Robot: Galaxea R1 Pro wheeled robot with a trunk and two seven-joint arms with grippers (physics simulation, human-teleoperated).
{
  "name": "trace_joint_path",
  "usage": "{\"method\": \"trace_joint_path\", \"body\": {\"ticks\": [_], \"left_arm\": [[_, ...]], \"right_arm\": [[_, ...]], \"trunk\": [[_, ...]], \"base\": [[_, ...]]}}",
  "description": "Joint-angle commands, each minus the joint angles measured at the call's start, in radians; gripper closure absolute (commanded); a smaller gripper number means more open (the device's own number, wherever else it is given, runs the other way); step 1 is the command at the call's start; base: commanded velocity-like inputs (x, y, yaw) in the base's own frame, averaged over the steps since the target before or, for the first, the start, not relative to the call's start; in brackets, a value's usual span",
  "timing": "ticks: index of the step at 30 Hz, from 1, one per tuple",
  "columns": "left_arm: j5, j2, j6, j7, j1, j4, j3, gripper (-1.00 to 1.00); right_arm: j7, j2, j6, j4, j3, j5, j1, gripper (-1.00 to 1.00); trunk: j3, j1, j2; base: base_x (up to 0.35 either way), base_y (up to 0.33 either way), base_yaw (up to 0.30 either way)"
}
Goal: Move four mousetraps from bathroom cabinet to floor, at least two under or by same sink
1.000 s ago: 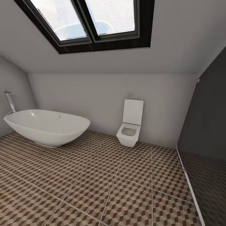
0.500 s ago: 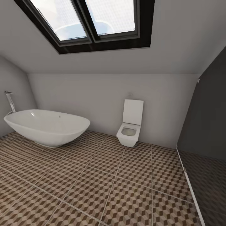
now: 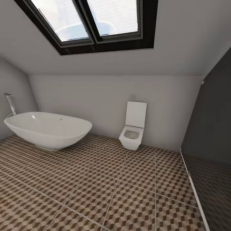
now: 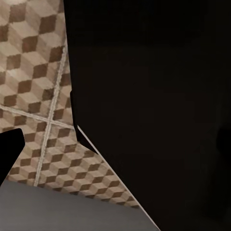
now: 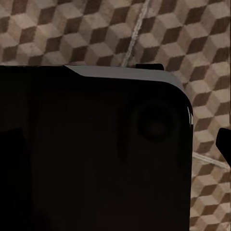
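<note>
Nothing shifted across the last second: same head-view framing, same fixtures in the same spots. Tiled bathroom floor (image 3: 106, 189) with its brown-and-beige cube pattern and pale grout lines across the lower half of the head view, running up to a pale grey back wall (image 3: 106, 99). Oval white bathtub (image 3: 48, 130) at middle left, standing on the tiles, with a chrome floor tap (image 3: 10, 104) just behind its left end. White wall-hung toilet (image 3: 132, 138) right of centre against the back wall, lid raised, a small round button on the wall just above it. Dark-framed skylight (image 3: 93, 22) in the sloped ceiling at upper centre, two bright panes side by side. Dark grey panel (image 3: 211, 122) along the right edge, with a thin pale strip at its foot and the tile pattern showing dimly through or on it. Left wrist view: same cube tiles (image 4: 33, 96) at the left side, a grout crossing among them, a large black robot part (image 4: 154, 106) over the centre and right, a grey surface along the lower left edge, a small black tip at the left edge. Right wrist view: cube tiles (image 5: 144, 33) across the top and down the right side, a black rounded housing (image 5: 96, 154) with a grey top edge over the rest. Finger spread of either gripper: cannot tell, fingers not clearly made out in these pictures.
</note>
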Motion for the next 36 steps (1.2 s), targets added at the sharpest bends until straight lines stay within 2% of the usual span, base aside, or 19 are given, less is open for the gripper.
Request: {"method": "trace_joint_path", "body": {"ticks": [1, 36], "left_arm": [[-0.001, 0.000, -0.002, -0.001, 0.000, 0.000, 0.001, -1.00], [-0.001, 0.001, -0.002, -0.001, 0.000, 0.000, 0.001, -1.00]], "right_arm": [[0.000, 0.000, -0.005, 0.001, -0.001, 0.000, 0.000, -1.00], [0.000, 0.000, -0.005, 0.001, 0.000, 0.000, -0.001, -1.00]], "trunk": [[-0.001, 0.000, 0.000], [-0.001, 0.000, 0.000]], "base": [[0.000, 0.000, 0.000], [0.000, 0.000, 0.000]]}}
